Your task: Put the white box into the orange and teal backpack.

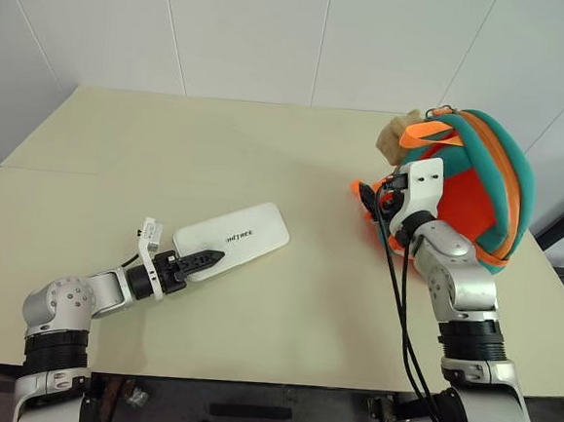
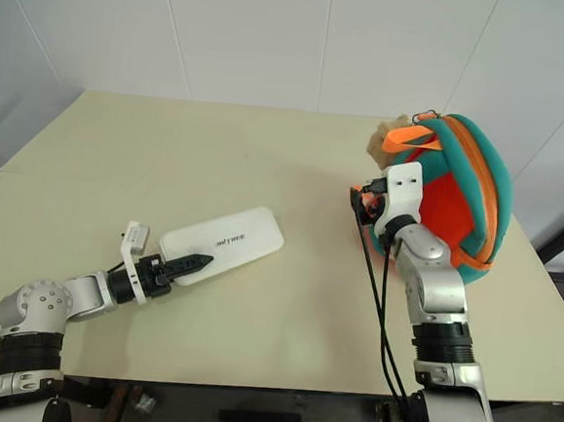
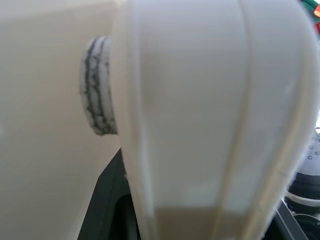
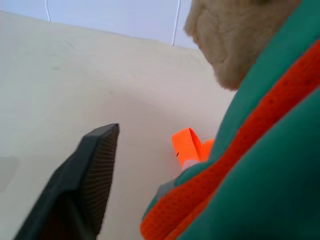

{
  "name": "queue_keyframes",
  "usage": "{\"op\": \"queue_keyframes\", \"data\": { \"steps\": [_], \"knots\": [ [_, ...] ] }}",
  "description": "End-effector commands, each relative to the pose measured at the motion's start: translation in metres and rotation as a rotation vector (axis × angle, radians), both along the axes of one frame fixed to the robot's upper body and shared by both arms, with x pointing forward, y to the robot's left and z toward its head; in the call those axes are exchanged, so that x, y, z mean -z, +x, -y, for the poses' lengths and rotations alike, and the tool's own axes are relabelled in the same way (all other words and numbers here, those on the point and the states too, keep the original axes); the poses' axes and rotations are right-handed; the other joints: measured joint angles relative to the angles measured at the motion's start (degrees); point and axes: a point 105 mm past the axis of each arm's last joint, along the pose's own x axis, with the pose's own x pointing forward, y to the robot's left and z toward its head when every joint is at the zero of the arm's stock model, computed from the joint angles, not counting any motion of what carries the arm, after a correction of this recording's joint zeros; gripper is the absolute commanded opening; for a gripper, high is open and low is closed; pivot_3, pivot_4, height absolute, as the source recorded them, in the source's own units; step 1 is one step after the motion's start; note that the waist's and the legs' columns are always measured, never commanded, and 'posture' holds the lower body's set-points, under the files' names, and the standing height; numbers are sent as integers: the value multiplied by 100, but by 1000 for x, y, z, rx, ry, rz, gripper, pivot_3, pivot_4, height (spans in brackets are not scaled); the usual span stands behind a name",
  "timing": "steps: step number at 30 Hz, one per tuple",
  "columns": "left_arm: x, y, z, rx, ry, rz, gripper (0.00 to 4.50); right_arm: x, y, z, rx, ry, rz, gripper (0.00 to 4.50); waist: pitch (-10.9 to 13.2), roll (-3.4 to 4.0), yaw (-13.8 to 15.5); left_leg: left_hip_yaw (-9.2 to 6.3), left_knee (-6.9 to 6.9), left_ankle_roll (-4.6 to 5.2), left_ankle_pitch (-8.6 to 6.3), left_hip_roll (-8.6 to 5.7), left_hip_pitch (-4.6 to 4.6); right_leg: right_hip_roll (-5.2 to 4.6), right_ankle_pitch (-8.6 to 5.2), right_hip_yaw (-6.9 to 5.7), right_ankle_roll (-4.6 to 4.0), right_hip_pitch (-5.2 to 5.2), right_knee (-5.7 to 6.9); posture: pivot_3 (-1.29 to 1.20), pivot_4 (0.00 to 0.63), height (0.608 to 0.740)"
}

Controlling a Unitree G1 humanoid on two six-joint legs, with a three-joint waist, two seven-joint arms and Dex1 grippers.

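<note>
The white box [image 1: 246,233] lies flat on the beige table [image 1: 268,141], left of centre, its long side pointing toward the far right. My left gripper [image 1: 203,260] is shut on its near left end, and the box's white surface [image 3: 210,110] looms close in the left wrist view. The orange and teal backpack [image 1: 489,188] stands at the far right of the table, with a tan plush charm [image 1: 397,137] at its top left. My right gripper [image 1: 373,201] is at the backpack's left edge, beside the orange mesh and teal edging [image 4: 270,165].
Bare tabletop lies between the box and the backpack. A white panelled wall [image 1: 276,35] runs behind the table. Black cables [image 1: 397,298] hang along my right forearm. The table's right edge runs close behind the backpack.
</note>
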Motion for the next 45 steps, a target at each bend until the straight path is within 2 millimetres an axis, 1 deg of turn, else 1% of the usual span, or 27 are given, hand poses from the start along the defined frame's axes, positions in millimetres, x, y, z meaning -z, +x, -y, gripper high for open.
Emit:
{"op": "queue_keyframes", "data": {
  "steps": [1,2,4,7,8,9,11,12,14,16,17,19,21,22,24,26,27,28,30,32,34,36,39,42,45],
  "knots": [
    [-8,-1,-10,-34,22,34,1365,-38,-12,-7,-98,27,200,2162,0,0,-9,0,0,0,0,0,0,0,0,0,1,0,0,0,150,740],
    [-8,-1,-12,-38,25,34,1365,-43,-16,-13,-145,21,229,1763,0,0,-19,0,0,0,0,0,0,1,0,0,1,0,0,0,150,740],
    [-10,-3,-17,-45,36,35,1365,-50,-27,-28,-267,15,268,1111,0,0,-45,-1,-3,-1,1,1,0,1,0,0,1,0,0,0,150,740],
    [-11,-5,-23,-46,47,29,1365,-53,-40,-46,-429,12,272,72,0,1,-126,-3,-5,-2,1,1,0,1,0,0,1,0,-1,0,150,740],
    [-9,-9,-27,-36,71,13,1365,-49,-49,-58,-543,10,209,32,0,1,-145,-3,-6,-2,1,1,0,1,0,0,1,0,-1,0,150,740],
    [-8,-12,-32,-35,95,-3,1365,-51,-63,-73,-674,-8,178,32,1,2,-168,-3,-6,-2,1,1,0,1,0,0,1,0,0,0,150,740],
    [-9,-15,-43,-44,125,-13,1365,-56,-101,-96,-956,-5,94,32,2,4,-214,-3,-10,-3,1,4,2,4,0,0,0,-2,2,0,150,740],
    [-12,-15,-48,-55,127,-7,1365,-60,-116,-102,-1048,-17,77,32,3,5,-224,-5,-17,-4,2,6,5,5,-2,0,-2,-3,2,0,150,740],
    [-17,-14,-59,-91,133,11,1365,-59,-137,-108,-1190,-31,6,32,3,5,-235,-8,-23,-4,1,8,10,6,-6,-2,-9,-3,4,0,150,740],
    [-21,-11,-68,-132,145,35,1365,-51,-152,-111,-1304,-48,-96,32,3,4,-226,-8,-22,-3,1,8,10,7,-7,-2,-10,-3,5,0,150,740],
    [-22,-10,-71,-144,146,44,1365,-48,-156,-110,-1334,-53,-137,32,3,4,-201,-10,-19,-3,1,8,9,7,-7,-5,-10,-2,4,0,150,740],
    [-31,-9,-76,-177,101,68,1365,-38,-174,-106,-1452,-54,-254,32,3,2,-146,-11,-12,-2,0,7,6,5,-6,-6,-10,0,-1,0,150,740],
    [-38,-16,-78,-166,71,97,1365,-32,-188,-99,-1544,-28,-363,32,4,-2,-117,-11,-8,0,-1,6,2,5,-6,-6,-10,0,-3,0,150,740],
    [-42,-22,-78,-150,80,121,1365,-26,-188,-94,-1541,-24,-416,32,4,-2,-109,-12,-8,1,-1,6,-1,5,-6,-6,-9,-1,-7,0,150,740],
    [-52,-32,-78,-131,86,176,1365,-11,-181,-84,-1502,-34,-501,32,4,-3,-93,-12,-9,3,-8,5,-5,3,-7,-6,-10,-1,-19,0,150,740],
    [-68,-49,-78,-93,90,277,1365,5,-161,-72,-1409,-48,-551,32,3,-5,-75,-10,-10,5,-13,4,-9,1,-8,-7,-11,-1,-29,0,150,740],
    [-72,-56,-79,-80,110,313,1365,10,-148,-67,-1362,-47,-555,32,4,-9,-69,-9,-10,4,-15,4,-9,1,-8,-7,-11,-1,-35,0,150,740],
    [-75,-62,-78,-70,126,334,1365,13,-140,-62,-1334,-49,-557,32,5,-12,-82,-8,-9,5,-16,5,-9,1,-8,-7,-11,-1,-37,0,150,740],
    [-85,-75,-78,-61,160,419,1365,12,-116,-56,-1253,-59,-520,32,7,-10,-95,-2,-9,4,-16,5,-8,0,-8,-6,-12,-1,-40,0,150,740],
    [-97,-87,-74,-49,178,517,1365,8,-105,-55,-1234,-66,-490,32,7,-10,-113,2,-9,4,-16,4,-7,-2,-7,-4,-11,-3,-40,0,150,740],
    [-110,-96,-67,-35,203,611,1365,4,-103,-57,-1258,-67,-478,32,7,-11,-113,2,-10,4,-16,5,-7,-1,-7,-5,-11,-3,-39,0,150,740],
    [-121,-100,-61,-32,201,686,1365,7,-102,-60,-1275,-82,-482,32,7,-10,-108,2,-13,4,-16,5,-8,-1,-7,-5,-11,-3,-43,0,150,740],
    [-134,-110,-48,38,195,765,1365,11,-94,-64,-1273,-110,-479,32,7,-11,-99,2,-11,4,-18,5,-9,-1,-7,-5,-11,0,-46,0,150,740],
    [-138,-116,-39,93,208,789,1365,10,-89,-67,-1276,-114,-466,32,7,-11,-115,2,-8,4,-19,5,-8,-1,-7,-5,-10,1,-46,0,150,740],
    [-135,-116,-31,142,254,787,1365,11,-91,-70,-1301,-120,-466,32,7,-11,-123,2,-8,4,-19,5,-7,0,-7,-4,-10,1,-43,0,150,740]
  ]
}}
